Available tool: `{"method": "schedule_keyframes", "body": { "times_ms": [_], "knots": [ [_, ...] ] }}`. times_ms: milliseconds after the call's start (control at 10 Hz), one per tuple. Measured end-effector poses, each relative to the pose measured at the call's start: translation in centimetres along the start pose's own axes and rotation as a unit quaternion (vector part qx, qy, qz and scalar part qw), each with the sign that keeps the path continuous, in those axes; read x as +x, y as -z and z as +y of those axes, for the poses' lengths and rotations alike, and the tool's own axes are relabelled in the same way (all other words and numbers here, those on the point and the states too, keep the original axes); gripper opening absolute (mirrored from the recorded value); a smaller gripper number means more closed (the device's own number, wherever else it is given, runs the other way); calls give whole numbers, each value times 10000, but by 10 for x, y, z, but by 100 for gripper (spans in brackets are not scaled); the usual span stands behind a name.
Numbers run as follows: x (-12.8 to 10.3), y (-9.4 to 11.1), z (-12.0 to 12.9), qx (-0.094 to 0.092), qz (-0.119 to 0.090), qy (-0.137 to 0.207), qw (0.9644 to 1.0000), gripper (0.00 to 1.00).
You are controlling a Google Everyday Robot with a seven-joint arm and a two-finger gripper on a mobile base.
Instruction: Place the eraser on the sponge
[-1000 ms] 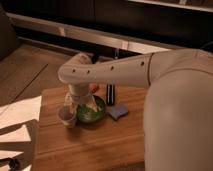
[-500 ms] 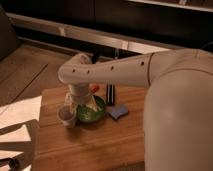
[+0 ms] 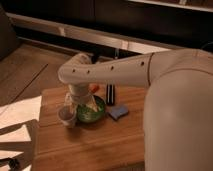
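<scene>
Eraser [image 3: 110, 93] was the black block with a pale stripe, and it lay flat on the wooden bench [image 3: 100, 145], near the back edge. It pointed away from the camera. Nothing was holding it. The sponge [image 3: 118, 112] was a small blue pad. It lay on the bench a little in front of the eraser, and the two were close but not touching. Nothing lay on top of the sponge.

A big white arm [image 3: 120, 72] reached in from the right and bent down at its left end. Its fingers [image 3: 92, 105] hung over a green bowl [image 3: 91, 115], which sat just left of the sponge. The fingers stood wide apart, and I could not see anything gripped between them. They were well to the left of the eraser.

A small pale cup [image 3: 67, 116] stood right beside the bowl on its left. A bit of an orange-red thing [image 3: 93, 88] peeked out behind the bowl, partly hidden by the arm. Bright patches of sunlight lay on the floor off the left side of the bench.
</scene>
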Motion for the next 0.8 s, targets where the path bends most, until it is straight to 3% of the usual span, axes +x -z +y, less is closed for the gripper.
{"method": "schedule_keyframes", "body": {
  "times_ms": [600,700,800],
  "knots": [
    [0,0,0,12,-9,9,10000,65],
    [-4,1,-1,17,-59,16,10000,65],
    [-20,6,-7,20,-241,86,9997,65]
  ]
}}
